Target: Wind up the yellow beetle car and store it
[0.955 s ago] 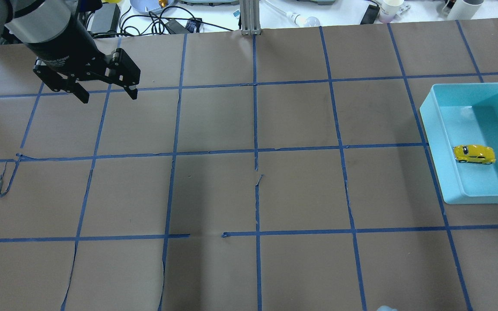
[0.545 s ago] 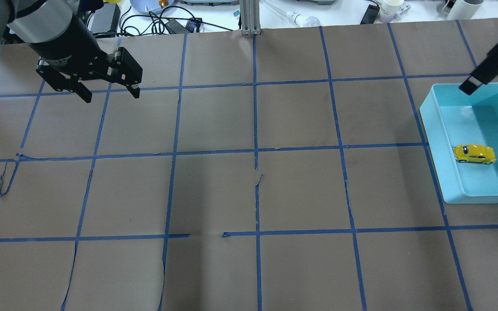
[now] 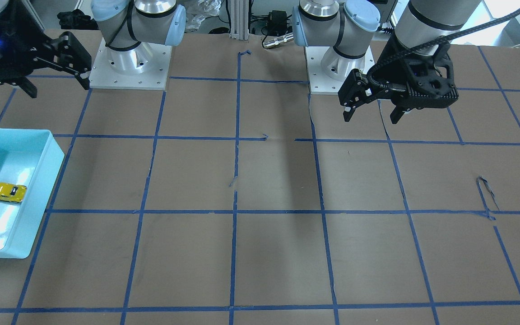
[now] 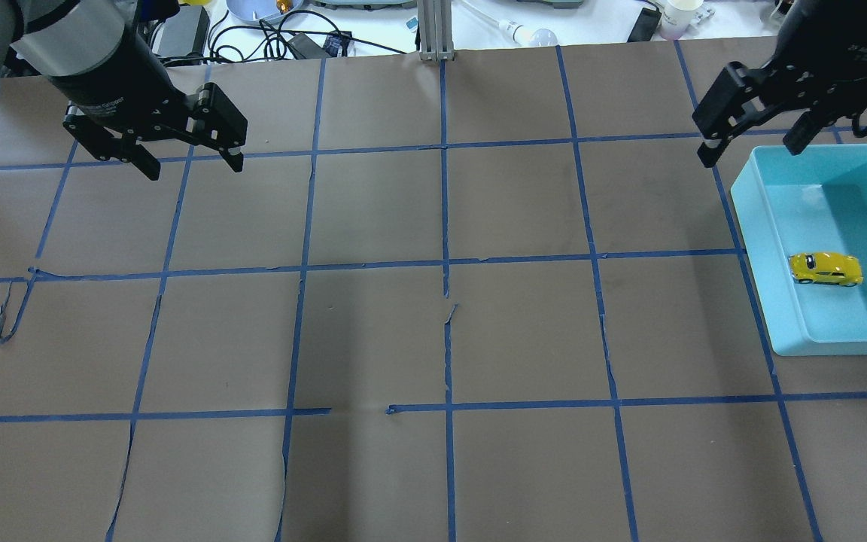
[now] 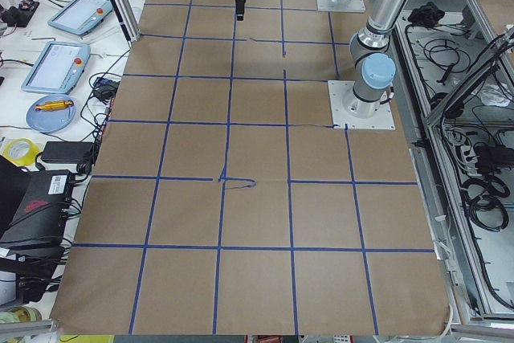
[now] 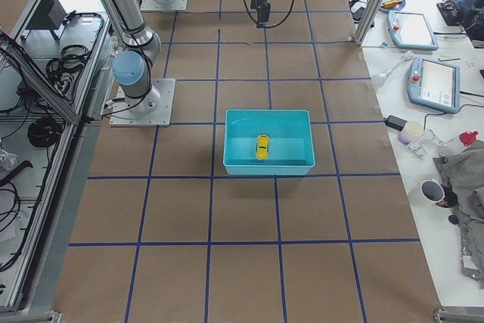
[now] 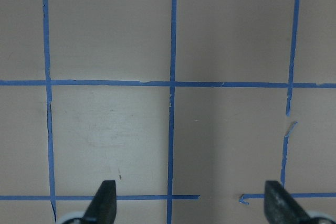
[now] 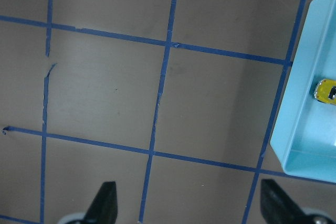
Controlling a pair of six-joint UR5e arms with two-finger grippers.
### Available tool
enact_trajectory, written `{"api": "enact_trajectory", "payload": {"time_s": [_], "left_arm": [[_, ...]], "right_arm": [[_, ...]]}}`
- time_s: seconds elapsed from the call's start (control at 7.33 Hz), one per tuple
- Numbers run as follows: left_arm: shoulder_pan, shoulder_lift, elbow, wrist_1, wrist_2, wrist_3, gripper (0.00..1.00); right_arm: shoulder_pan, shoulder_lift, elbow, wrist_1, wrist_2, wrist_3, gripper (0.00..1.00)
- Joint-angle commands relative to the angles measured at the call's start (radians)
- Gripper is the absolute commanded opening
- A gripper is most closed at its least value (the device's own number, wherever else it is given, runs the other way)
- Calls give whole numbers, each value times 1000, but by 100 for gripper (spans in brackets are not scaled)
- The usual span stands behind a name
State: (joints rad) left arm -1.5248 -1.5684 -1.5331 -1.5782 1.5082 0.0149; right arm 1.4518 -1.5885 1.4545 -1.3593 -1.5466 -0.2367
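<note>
Overhead exterior: yellow beetle car (image 4: 825, 269) in tray (image 4: 761, 256), apart from right gripper (image 4: 749, 154).

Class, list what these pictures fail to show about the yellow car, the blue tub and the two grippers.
Yellow car: too small in every view to show a wind-up key; the right wrist view's edge cuts it off.
Blue tub: one end cut off by the overhead and front-facing views' edges.
Left gripper and right gripper: wrist views show only fingertips.
</note>
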Motion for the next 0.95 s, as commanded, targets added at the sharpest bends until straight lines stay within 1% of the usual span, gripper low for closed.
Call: {"api": "enact_trajectory", "payload": {"time_s": [0.0, 0.27, 0.55, 0.82], "left_arm": [[-5, -1, -2, 0, -8, -6, 100], [-8, -1, -9, 0, -9, -6, 100], [-3, 2, 5, -2, -3, -3, 100], [-5, 4, 5, -2, -8, -7, 100]], "right_arm": [[109, 5, 32, -67, -87, 204, 100], [110, 16, 47, -151, -86, 208, 100], [114, 16, 52, -155, -64, 211, 100], [114, 16, 49, -162, -17, 212, 100]]}}
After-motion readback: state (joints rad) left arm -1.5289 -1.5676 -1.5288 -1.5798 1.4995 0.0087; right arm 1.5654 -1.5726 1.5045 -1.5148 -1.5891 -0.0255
